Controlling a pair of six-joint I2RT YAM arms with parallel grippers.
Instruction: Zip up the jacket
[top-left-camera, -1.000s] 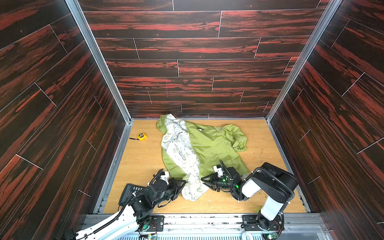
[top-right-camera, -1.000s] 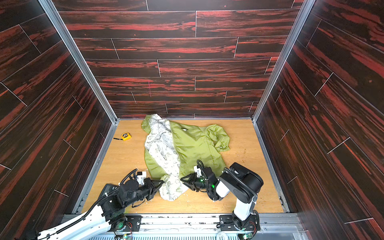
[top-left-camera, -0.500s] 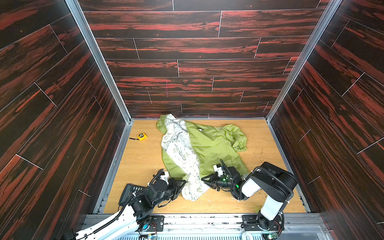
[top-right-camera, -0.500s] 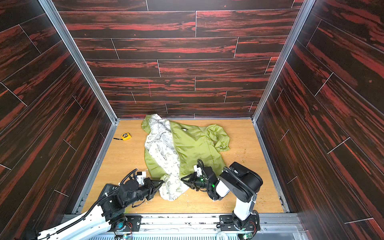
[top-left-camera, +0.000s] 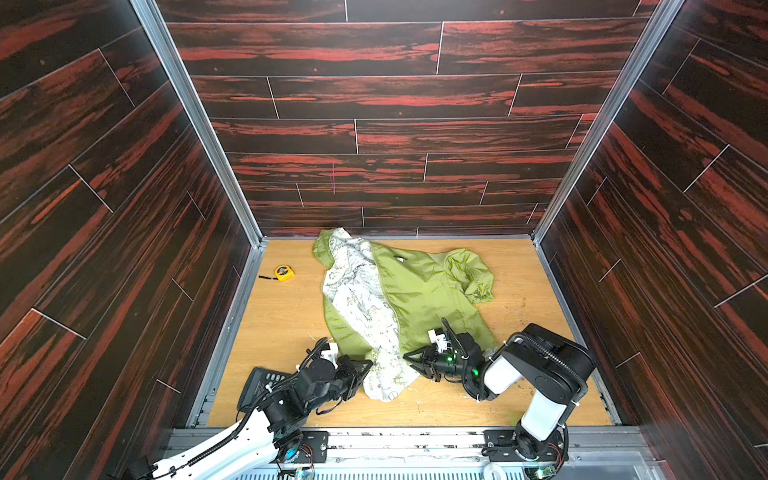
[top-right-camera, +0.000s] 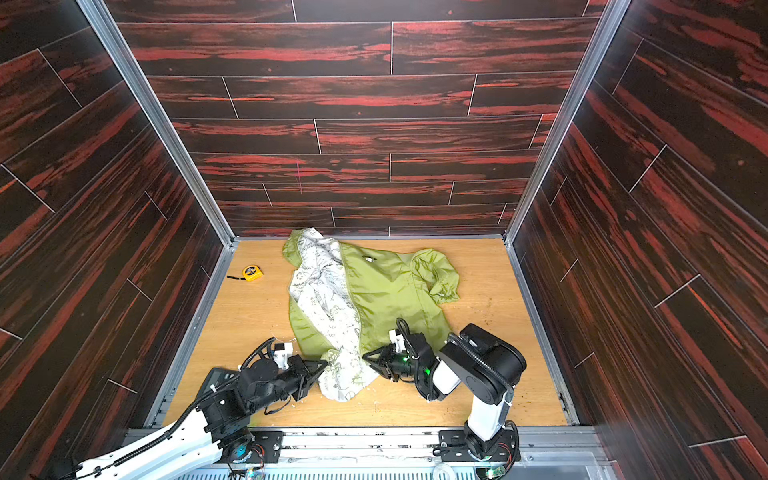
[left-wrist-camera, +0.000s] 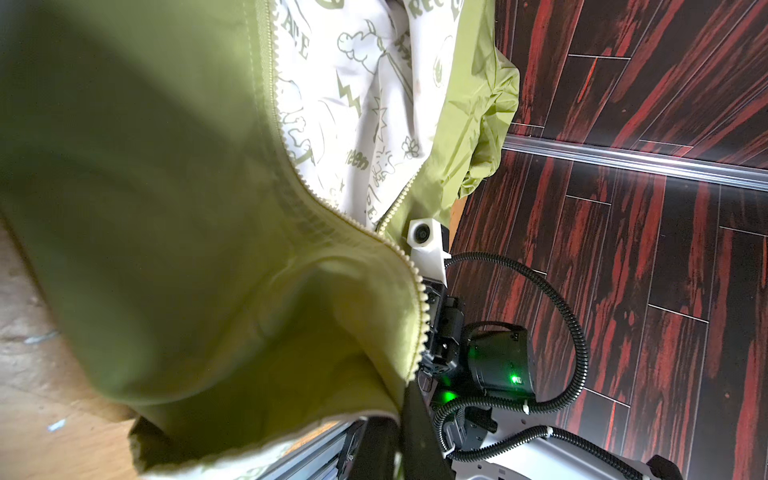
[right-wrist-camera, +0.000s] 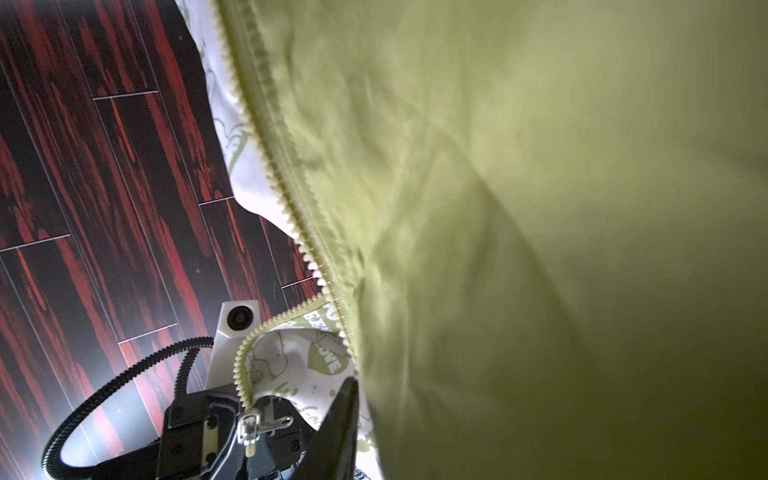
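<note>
The lime-green jacket (top-left-camera: 419, 291) (top-right-camera: 386, 291) lies unzipped on the wooden table, its white printed lining turned outward along the left panel. My left gripper (top-left-camera: 368, 365) (top-right-camera: 322, 365) is at the near hem, shut on the jacket's edge (left-wrist-camera: 187, 208) beside the zipper teeth. My right gripper (top-left-camera: 409, 357) (top-right-camera: 368, 356) meets the hem of the green right panel. In the right wrist view green cloth (right-wrist-camera: 498, 208) covers all but one dark finger (right-wrist-camera: 340, 415), so its opening is hidden. The zipper slider (right-wrist-camera: 249, 428) hangs at the end of the left tape, near the left gripper.
A yellow tape measure (top-left-camera: 284, 272) (top-right-camera: 252, 272) lies at the back left of the table. A black keypad device (top-left-camera: 259, 382) sits under my left arm. Dark red wood-pattern walls close in three sides, and a metal rail (top-left-camera: 395, 436) runs along the front.
</note>
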